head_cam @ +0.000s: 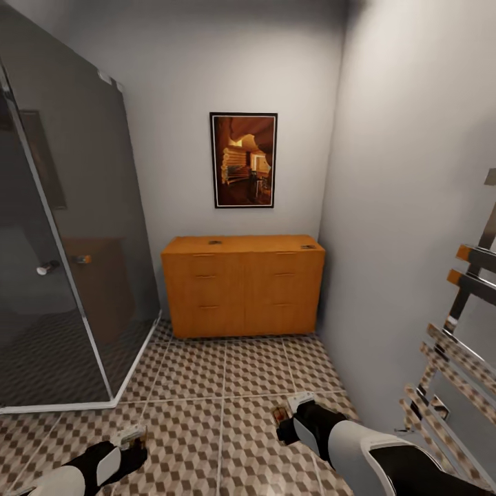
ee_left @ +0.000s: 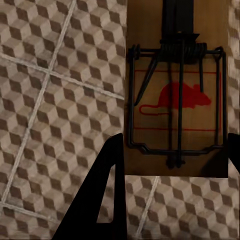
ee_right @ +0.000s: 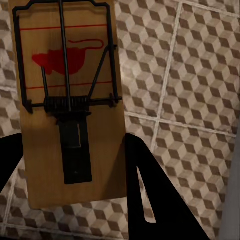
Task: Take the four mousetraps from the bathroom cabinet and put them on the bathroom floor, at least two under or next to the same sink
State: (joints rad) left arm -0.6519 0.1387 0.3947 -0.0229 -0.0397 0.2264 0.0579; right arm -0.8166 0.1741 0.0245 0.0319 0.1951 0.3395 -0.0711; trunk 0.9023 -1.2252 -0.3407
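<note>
We are looking from the head view down a narrow bathroom. The cabinet (head_cam: 242,284) is standing against the far wall at 12 o'clock, drawers closed, with two small dark items on its top that we cannot identify. A framed picture (head_cam: 243,160) is hanging above it. A glass shower enclosure (head_cam: 69,262) is occupying the 9 to 10 o'clock side, and a chrome towel rail (head_cam: 455,344) is running along the wall at 3 to 4 o'clock.

The left gripper (head_cam: 132,435) is hovering at 7 o'clock above the bathroom floor (head_cam: 227,372), its fingers pinching a mousetrap (ee_left: 176,100); its wrist view is showing the board flat between the dark fingertips, red mouse mark up. The right gripper (head_cam: 289,412) at 5 o'clock is likewise clamping a second mousetrap (ee_right: 70,100) over the tiles.
</note>
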